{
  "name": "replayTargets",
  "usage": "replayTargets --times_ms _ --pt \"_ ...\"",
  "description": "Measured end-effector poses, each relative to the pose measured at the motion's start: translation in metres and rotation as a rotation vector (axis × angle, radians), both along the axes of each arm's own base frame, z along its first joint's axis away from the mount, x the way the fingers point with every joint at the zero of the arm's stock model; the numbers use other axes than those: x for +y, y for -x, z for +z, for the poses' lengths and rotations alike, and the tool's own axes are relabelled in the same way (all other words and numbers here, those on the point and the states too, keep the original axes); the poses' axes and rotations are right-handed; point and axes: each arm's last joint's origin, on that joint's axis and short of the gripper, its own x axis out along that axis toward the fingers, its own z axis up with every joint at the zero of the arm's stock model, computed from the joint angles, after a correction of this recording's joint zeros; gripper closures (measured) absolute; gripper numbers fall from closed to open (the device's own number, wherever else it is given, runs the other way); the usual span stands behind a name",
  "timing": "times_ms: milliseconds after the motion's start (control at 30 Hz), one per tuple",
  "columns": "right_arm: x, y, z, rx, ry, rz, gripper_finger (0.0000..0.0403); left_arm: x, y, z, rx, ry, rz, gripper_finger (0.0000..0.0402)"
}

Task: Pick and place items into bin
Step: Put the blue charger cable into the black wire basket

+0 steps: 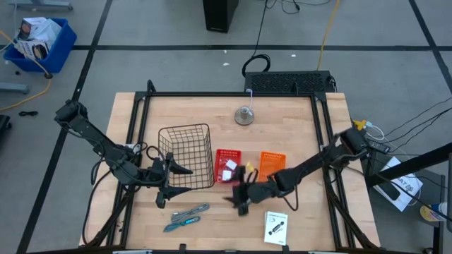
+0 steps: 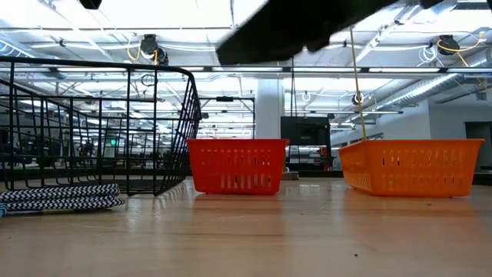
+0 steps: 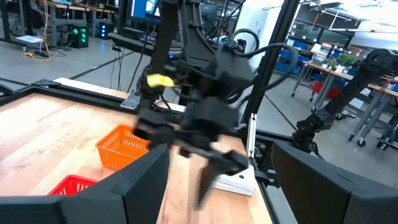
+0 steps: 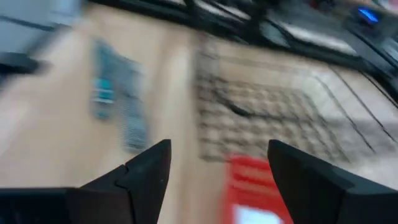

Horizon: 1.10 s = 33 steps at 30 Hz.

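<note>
Here, seen from above, the right gripper (image 1: 240, 200) hovers over the wooden counter (image 1: 296, 141) just at 6 o'clock of the red bin (image 1: 227, 166), its fingers (image 4: 298, 180) spread and holding nothing. The left gripper (image 1: 176, 169) sits at the wire basket (image 1: 186, 156), by its 8 o'clock corner; its fingers (image 3: 143, 186) are likewise spread and empty. A small white block (image 1: 229, 165) lies inside the red bin. The orange bin (image 1: 272, 165) stands just at 3 o'clock of the red one. The blue-and-grey bundled cord (image 1: 185, 221) lies on the counter at 6 o'clock of the wire basket, beside a grey striped strap (image 1: 189, 211). The flat white packet (image 1: 276, 227) with black marks rests near the counter's front edge, at 4 o'clock of the right gripper. A round metal bell (image 1: 244, 116) stands at 12 o'clock of the bins.
</note>
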Motion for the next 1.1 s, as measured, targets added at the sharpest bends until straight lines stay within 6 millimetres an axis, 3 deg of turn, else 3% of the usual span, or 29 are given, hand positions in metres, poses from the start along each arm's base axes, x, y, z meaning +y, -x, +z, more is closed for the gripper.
replayTargets --times_ms 167,300,633,900,1100 --pt "0.027 0.003 -0.001 -0.098 0.147 0.19 0.0151 0.0 0.0 0.0 -0.001 0.001 0.0 0.011" --pt "0.04 0.002 -0.003 -0.171 0.111 0.271 0.0159 0.0 0.0 0.0 -0.002 0.001 0.0 0.011" --pt "0.036 -0.009 -0.019 -0.125 -0.063 0.289 0.0177 0.004 -0.003 -0.001 0.005 0.001 0.021 0.011" --pt "0.049 -0.033 -0.028 -0.009 -0.03 0.294 0.0179 0.004 -0.003 -0.002 0.015 0.002 0.024 0.011" --pt "0.048 -0.032 -0.023 0.043 -0.01 0.289 0.0179 0.004 -0.003 -0.002 0.019 0.019 0.022 0.011"
